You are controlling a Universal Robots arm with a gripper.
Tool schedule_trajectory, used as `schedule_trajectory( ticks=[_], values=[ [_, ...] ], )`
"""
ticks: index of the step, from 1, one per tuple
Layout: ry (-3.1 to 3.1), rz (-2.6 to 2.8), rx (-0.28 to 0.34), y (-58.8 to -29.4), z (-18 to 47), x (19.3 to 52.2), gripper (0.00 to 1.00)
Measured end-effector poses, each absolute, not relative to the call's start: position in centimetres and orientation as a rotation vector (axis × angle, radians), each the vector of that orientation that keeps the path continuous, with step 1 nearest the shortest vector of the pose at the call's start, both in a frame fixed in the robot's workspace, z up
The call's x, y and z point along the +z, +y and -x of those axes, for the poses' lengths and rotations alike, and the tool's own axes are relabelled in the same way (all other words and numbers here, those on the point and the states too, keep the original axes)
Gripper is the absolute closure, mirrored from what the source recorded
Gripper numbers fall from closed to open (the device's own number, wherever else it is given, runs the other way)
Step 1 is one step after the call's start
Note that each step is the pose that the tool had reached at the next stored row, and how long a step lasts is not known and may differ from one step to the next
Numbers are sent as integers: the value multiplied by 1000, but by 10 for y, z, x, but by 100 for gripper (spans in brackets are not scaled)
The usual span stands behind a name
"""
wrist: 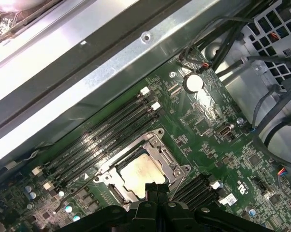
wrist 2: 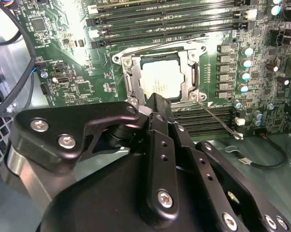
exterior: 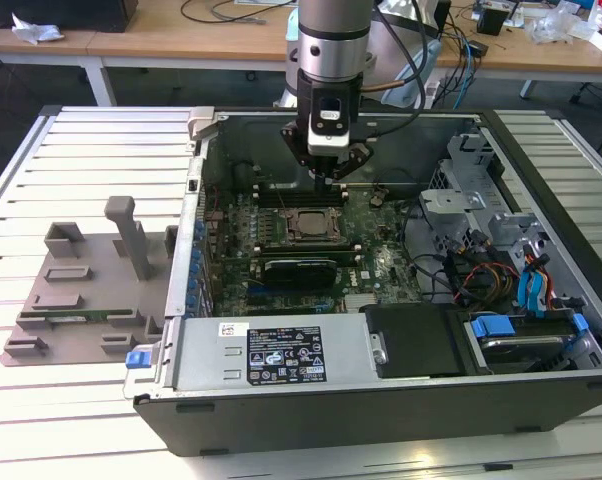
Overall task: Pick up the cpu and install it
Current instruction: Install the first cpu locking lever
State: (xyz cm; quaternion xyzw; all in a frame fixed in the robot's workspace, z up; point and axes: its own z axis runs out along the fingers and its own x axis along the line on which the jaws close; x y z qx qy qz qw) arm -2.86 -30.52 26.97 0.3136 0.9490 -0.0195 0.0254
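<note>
Silver cpu (wrist 2: 160,79) seated in socket (frame open); fingers (wrist 2: 155,108) just above.

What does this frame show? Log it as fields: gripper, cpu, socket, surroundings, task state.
gripper: gripper inside the open computer case, just above the socket
cpu: cpu lies flat in the socket, in both wrist views
socket: metal frame surrounds the chip
surroundings: grey fixture tray on the exterior view's left, outside the case
task state: cpu seated; fingers closed, holding nothing

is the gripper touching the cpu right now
Cannot tell. In both wrist views the gripper overlaps the near edge of the cpu lying in its socket, so neither contact nor a gap shows plainly.
</note>
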Motion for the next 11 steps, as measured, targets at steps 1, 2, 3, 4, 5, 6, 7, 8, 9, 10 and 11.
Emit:
schedule_trajectory(
  ticks=[1, 2, 3, 4, 5, 6, 7, 8, 9, 10, 11],
  values=[
    [2936, -963, -60, -305, 29, 270, 89],
    [2938, -957, -60, -305, 29, 270, 89],
    [2940, -952, -60, -305, 29, 270, 89],
    [2941, -946, -60, -305, 29, 270, 89],
    [2943, -941, -60, -305, 29, 270, 89],
    [2946, -930, -59, -305, 29, 270, 89],
    [2950, -919, -59, -305, 29, 270, 89],
    [2953, -908, -59, -305, 29, 270, 89],
    [2956, -896, -58, -305, 29, 270, 89],
    [2958, -891, -58, -305, 29, 270, 89],
    [2960, -885, -58, -305, 29, 270, 89]
  ],
)
